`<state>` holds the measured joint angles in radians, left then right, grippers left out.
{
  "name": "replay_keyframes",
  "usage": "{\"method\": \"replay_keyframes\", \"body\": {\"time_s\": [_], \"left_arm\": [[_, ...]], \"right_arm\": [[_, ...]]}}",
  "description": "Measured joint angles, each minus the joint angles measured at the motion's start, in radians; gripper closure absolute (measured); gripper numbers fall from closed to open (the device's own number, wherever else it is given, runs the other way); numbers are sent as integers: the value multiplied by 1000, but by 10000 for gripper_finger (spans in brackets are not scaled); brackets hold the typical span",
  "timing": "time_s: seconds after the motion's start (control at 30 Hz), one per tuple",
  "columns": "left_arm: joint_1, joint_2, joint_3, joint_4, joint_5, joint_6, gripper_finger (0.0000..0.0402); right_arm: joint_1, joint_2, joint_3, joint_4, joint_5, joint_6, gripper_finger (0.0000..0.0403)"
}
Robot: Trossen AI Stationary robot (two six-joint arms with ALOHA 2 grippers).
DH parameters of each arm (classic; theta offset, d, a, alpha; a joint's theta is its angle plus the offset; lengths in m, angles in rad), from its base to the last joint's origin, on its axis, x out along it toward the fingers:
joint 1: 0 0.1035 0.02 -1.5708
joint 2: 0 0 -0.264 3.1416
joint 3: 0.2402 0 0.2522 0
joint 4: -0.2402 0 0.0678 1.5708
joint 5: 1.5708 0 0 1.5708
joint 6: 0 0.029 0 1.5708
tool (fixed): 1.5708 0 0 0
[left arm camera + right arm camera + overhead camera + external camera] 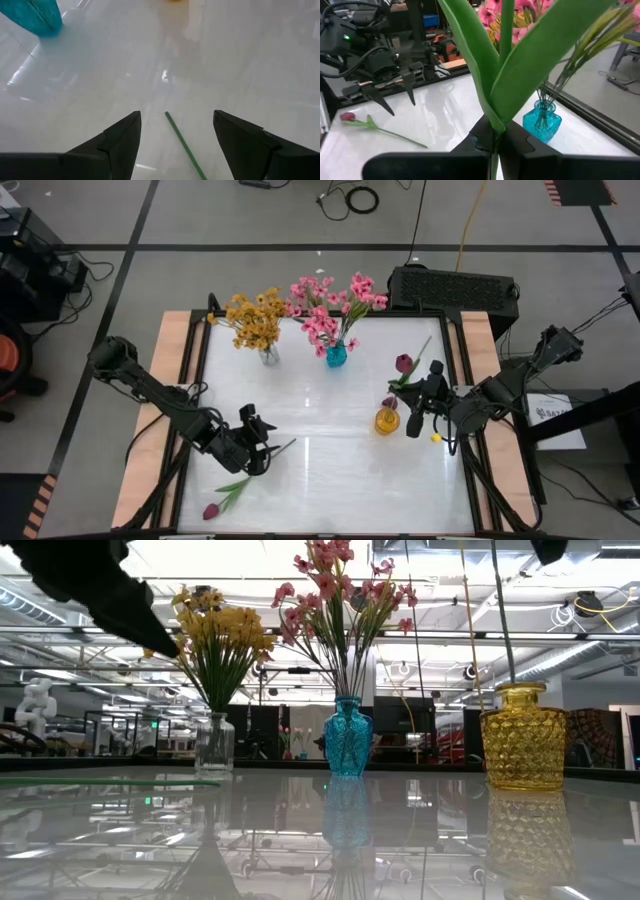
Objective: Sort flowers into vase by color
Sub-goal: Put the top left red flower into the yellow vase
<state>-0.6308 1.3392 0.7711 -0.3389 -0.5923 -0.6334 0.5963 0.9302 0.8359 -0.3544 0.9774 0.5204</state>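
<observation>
below left fingers (120, 145), tulip stem (184, 145)

A glossy white rectangular table (330, 470) with pale wooden side rails. Near its far edge stand a small clear glass vase (269, 355) holding yellow-orange blossoms and, beside it, a turquoise glass vase (336, 355) holding pink blossoms. Toward the right side stands a faceted amber glass vase (387, 421). Near the front left corner, one dark magenta tulip bud on a green stem (226, 498) lies flat.
</observation>
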Motion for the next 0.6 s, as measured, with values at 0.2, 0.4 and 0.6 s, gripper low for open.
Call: {"method": "replay_keyframes", "body": {"time_s": [0.2,0.4,0.6], "left_arm": [[0,0,-54,74,11,-17,146],[0,9,-63,100,24,-18,146],[0,57,-63,144,53,-18,146]], "right_arm": [[-2,1,-30,-1,20,35,397],[-2,9,-48,-1,20,45,391],[-10,44,-66,-14,67,85,356]]}}
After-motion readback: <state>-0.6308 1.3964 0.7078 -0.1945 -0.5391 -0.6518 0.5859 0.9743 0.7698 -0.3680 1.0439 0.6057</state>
